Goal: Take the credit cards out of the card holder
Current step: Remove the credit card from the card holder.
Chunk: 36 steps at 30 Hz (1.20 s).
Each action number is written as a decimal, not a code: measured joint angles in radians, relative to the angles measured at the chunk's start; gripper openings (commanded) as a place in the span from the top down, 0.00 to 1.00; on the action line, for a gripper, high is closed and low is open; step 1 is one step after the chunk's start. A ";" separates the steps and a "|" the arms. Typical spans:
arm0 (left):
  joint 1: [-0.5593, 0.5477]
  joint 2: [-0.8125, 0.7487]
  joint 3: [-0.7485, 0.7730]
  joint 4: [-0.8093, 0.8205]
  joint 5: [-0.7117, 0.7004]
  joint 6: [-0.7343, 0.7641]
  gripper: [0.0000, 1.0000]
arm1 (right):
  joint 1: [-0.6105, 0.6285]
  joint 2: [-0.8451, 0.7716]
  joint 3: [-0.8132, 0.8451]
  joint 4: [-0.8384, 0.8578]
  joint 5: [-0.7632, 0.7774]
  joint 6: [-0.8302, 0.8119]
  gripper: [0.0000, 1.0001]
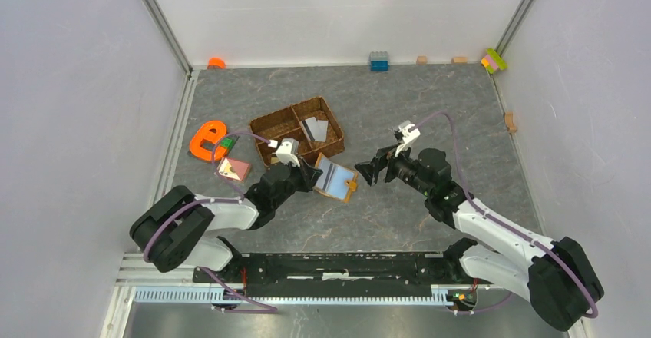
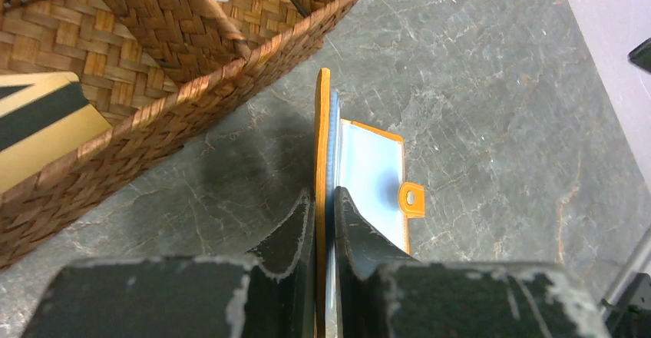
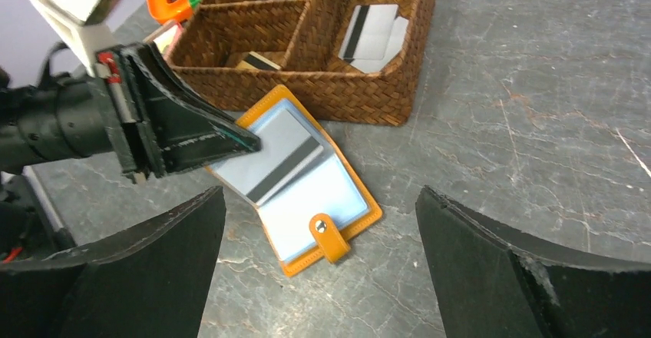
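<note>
Firmly, the left hand [image 2: 323,200] is clamped on the holder [image 2: 370,167]. Its two fingers [image 2: 288,234] pinch the left leaf by its orange edge, one on each side. The holder is held open above the table [image 1: 430,115] between the two arms, with its blue-grey lining facing up. Its snap tab [image 3: 328,234] sticks out on the side toward the right hand [image 3: 319,193]. A striped card [image 3: 285,167], pale with a dark band, sits in the lining close to the left hand's fingertips.

The right hand has its fingers [image 3: 468,261] wide apart and holds nothing. In the top view it hovers just right of the holder, pointing at it and not touching it.

A woven tray [image 3: 368,104] stands on the holder's far side, just beside it. The pictures do not show whether the holder's far corner touches the tray's wall. Pale cards [image 3: 374,34], one with a dark stripe, lie overlapped in the tray's right compartment. A beige card [image 2: 38,123] with a black stripe lies in another compartment, nearer the left arm.

An orange e toy [image 1: 206,140] lies left of the tray. A blue brick [image 1: 378,61] stands well apart from all of these, against the far wall.
</note>
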 measured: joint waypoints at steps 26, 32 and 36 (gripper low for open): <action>-0.013 0.039 -0.002 0.020 -0.082 0.031 0.95 | 0.311 0.367 -0.082 0.016 0.361 -0.083 0.10; -0.013 0.039 -0.003 0.019 -0.074 0.016 0.91 | 0.406 0.504 0.051 -0.014 0.475 -0.080 0.10; -0.013 0.038 -0.009 0.020 -0.073 0.005 0.83 | 0.446 0.590 0.158 -0.059 0.555 -0.069 0.08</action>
